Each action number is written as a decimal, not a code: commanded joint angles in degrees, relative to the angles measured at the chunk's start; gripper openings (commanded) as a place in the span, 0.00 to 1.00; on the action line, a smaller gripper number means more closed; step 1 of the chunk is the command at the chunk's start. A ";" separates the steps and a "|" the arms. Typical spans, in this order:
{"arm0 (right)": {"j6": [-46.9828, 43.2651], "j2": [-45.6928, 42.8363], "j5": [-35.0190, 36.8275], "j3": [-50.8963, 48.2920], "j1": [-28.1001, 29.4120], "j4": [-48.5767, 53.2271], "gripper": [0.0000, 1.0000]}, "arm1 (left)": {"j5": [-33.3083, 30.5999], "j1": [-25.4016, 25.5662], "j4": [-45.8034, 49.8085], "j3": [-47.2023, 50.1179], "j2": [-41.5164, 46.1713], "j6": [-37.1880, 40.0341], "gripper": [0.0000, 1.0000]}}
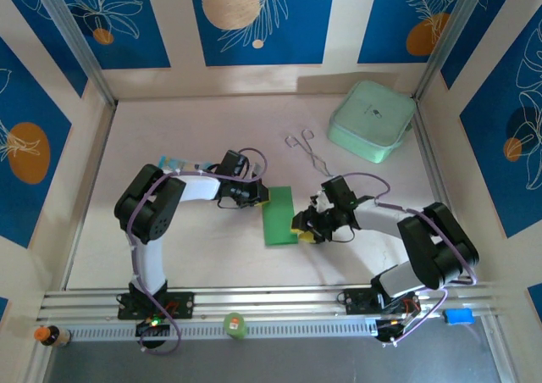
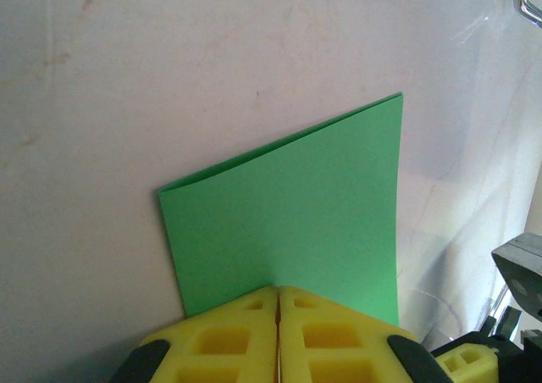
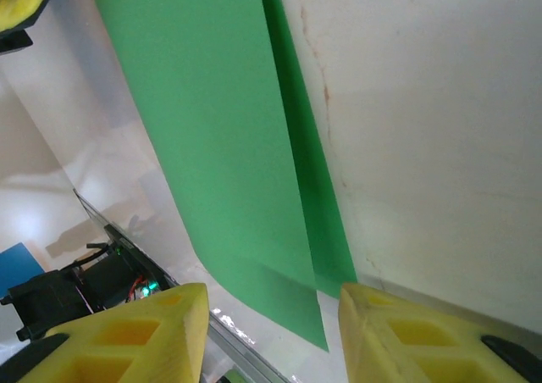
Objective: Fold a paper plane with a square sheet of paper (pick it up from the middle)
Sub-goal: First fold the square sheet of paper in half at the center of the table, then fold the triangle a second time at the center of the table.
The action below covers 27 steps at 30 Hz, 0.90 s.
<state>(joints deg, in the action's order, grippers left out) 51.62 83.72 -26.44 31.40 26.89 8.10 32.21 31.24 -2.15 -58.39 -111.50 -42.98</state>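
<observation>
The square sheet of paper (image 1: 278,218) is bright green and folded over into a narrow rectangle with two layers. It sits mid-table between the arms. My left gripper (image 1: 261,198) is shut on its left edge. In the left wrist view the yellow pads (image 2: 229,332) meet at the sheet's near edge (image 2: 296,222). My right gripper (image 1: 303,228) is at the sheet's lower right corner and stands open. In the right wrist view the sheet (image 3: 220,129) curves up off the table, and its lower corner hangs between the right gripper's (image 3: 273,294) spread fingers without touching them.
A pale mint-green box (image 1: 371,120) stands at the back right, with a bent metal wire tool (image 1: 306,150) lying to the left of it. A light-blue packet (image 1: 175,163) lies behind the left arm. The aluminium rail (image 1: 279,302) runs along the near edge.
</observation>
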 commanded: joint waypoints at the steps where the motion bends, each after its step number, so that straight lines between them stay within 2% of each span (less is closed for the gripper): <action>1: -0.03 0.09 -1.88 1.30 0.71 -1.61 0.43 | -0.74 -0.23 3.47 0.78 -2.95 1.23 0.10; 12: -0.04 -1.20 -2.30 2.08 -0.47 -6.47 0.40 | 0.06 -0.22 3.64 0.31 -3.09 1.41 0.10; 17: -0.63 1.35 -4.81 3.04 -1.58 -8.58 0.40 | 0.88 -0.22 2.82 0.12 -3.40 1.41 0.10; 27: -1.16 4.67 -5.13 3.82 -3.24 -11.26 0.40 | 2.78 -0.23 2.02 -0.83 -3.84 1.85 0.11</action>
<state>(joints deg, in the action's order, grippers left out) 51.44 87.39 -29.67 33.76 24.14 -2.55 35.03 30.87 -2.13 -58.96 -112.36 -42.96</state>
